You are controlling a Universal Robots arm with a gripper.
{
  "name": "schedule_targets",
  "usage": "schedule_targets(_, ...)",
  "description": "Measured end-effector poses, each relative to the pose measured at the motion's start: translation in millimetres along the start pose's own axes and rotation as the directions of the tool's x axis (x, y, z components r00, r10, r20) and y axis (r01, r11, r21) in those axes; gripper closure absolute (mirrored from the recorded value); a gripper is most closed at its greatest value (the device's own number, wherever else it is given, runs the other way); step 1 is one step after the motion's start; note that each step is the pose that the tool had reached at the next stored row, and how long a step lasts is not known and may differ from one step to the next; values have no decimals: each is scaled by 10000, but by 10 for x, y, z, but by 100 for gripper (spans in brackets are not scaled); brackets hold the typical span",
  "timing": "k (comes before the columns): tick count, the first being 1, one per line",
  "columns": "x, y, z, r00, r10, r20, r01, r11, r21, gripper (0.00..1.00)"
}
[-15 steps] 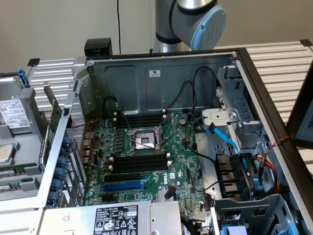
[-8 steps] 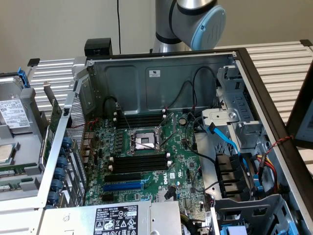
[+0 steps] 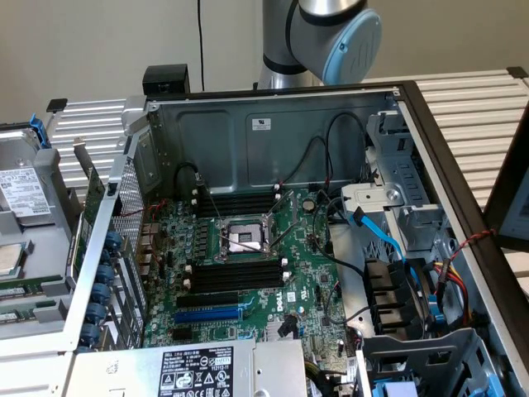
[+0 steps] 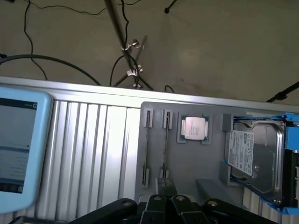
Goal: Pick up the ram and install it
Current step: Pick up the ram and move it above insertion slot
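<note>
Ram (image 4: 166, 149) shows edge-on as a thin dark sliver in the grey tray (image 4: 205, 163), near the clenched, empty gripper (image 4: 164, 201).

A: Where do we find the ram (image 4: 166, 144)?
B: We see it standing on edge in a narrow groove of the grey holder (image 4: 208, 161), just beside the processor chip (image 4: 194, 128).
A: And its look?
B: Long and thin. In the exterior view we catch its green edge. A second stick (image 4: 146, 144) sits parallel in the neighbouring groove.
</note>
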State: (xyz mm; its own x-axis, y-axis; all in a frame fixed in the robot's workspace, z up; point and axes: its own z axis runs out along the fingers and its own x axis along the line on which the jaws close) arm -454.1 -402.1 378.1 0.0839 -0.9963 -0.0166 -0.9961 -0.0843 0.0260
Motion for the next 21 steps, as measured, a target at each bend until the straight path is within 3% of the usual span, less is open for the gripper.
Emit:
schedule_targets(2, 9, 0, 7, 10000, -2, -40, 3, 9998, 192, 90)
schedule_targets(3, 14, 0, 19, 10000, -4, -44, 5, 9997, 230, 90)
schedule_targets(6, 62, 3, 55, 10000, -3, -45, 4, 9997, 234, 89)
schedule_targets(8, 111, 7, 74, 10000, -3, -45, 4, 9997, 235, 83)
schedule_targets(10, 152, 10, 105, 10000, -3, -44, 4, 9997, 235, 70)
schedule_targets(12, 185, 10, 141, 10000, -3, -45, 4, 9997, 235, 70)
schedule_targets(13, 197, 11, 159, 10000, -3, -44, 4, 9997, 235, 64)
schedule_targets(21, 269, -1, 303, 9999, 139, -38, -138, 9996, 242, 64)
